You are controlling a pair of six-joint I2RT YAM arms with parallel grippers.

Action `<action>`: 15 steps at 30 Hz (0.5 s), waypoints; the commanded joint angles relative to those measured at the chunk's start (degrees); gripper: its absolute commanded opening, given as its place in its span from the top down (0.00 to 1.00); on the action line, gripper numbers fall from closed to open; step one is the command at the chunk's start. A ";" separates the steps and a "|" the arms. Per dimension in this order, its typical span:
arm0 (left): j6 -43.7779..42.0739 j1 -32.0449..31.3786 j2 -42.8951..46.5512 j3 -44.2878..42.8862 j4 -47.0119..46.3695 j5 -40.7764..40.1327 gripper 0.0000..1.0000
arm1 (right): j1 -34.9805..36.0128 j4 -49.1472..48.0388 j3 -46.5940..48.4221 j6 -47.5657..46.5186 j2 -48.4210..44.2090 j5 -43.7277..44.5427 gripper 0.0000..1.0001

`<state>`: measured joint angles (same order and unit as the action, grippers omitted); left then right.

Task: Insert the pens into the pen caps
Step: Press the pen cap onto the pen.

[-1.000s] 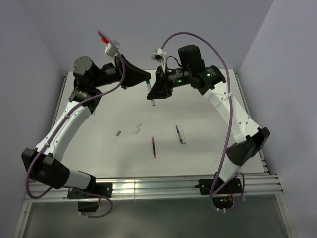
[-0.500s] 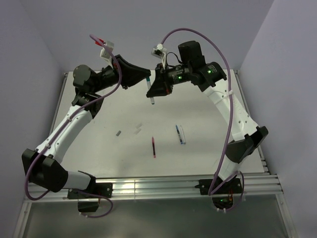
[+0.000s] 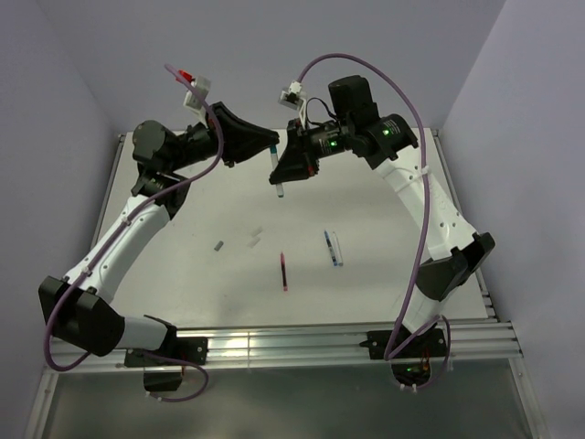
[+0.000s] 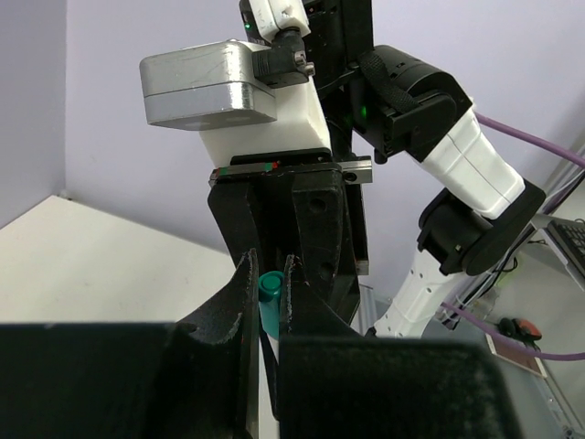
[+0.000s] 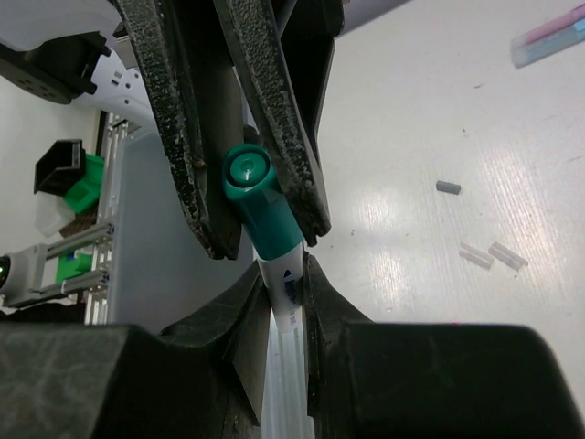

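Observation:
My right gripper [image 3: 281,172] is shut on a white pen [image 5: 291,306] and holds it upright above the table's far middle; its own view [image 5: 285,274] shows the barrel between its fingers. A teal pen cap [image 5: 257,208] sits over the pen's top end. My left gripper [image 3: 271,146] is shut on that cap [image 4: 269,294], its fingers [image 5: 274,119] pinching it from either side. The left wrist view [image 4: 267,263] shows the cap's round end between the jaws. A red pen [image 3: 283,272] and a dark blue pen [image 3: 333,248] lie on the table.
A grey cap [image 3: 219,245] and pale caps [image 3: 254,240] lie on the white table [image 3: 183,274] left of the red pen. They also show in the right wrist view, grey [image 5: 447,187] and pale [image 5: 489,255]. A pink and light blue stick [image 5: 548,41] lies at that view's top right.
The left arm swung slightly and its gripper stayed close to the right gripper; the right gripper lifted a little with the pen. Almost nothing has moved in the last half second.

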<state>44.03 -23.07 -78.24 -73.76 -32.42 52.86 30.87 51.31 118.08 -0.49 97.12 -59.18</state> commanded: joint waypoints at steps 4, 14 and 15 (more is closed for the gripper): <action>-3.25 -5.75 -1.92 5.99 21.26 25.10 1.00 | -1.96 -23.19 6.37 -0.81 -3.78 -1.82 1.00; -18.96 -6.02 -4.64 0.64 42.86 28.44 1.00 | -2.31 -18.00 8.30 -8.38 -3.78 0.56 1.00; -19.24 -6.02 -4.99 0.02 43.49 28.44 1.00 | -2.31 -17.91 8.30 -8.39 -3.78 0.82 1.00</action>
<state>32.58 -24.18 -78.98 -77.89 -18.39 56.75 30.87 57.34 118.08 -8.45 97.12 -56.12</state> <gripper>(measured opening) 0.088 0.228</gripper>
